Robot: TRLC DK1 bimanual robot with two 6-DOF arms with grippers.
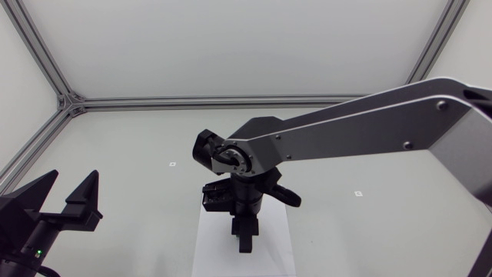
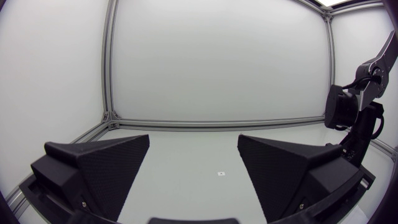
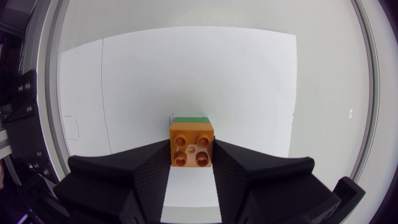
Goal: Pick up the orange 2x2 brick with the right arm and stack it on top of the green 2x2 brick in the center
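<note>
Bricks, two: one glossy orange 2x2 plastic brick [image 3: 192, 144] (four round studs up) clamped between my right gripper's [image 3: 191, 152] matte wedge fingers, one green 2x2 brick [image 3: 189, 119] peeking out just beneath it, over a white sheet [image 3: 186, 74]. Left gripper [image 2: 193, 142] gapes wide.

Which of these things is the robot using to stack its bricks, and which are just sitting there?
For the job:
- orange brick, gripped by the right gripper
- green brick, peeking out just past the orange one

Just there:
- white sheet on the table
- left gripper, open and off to the side
- small table mark
</note>
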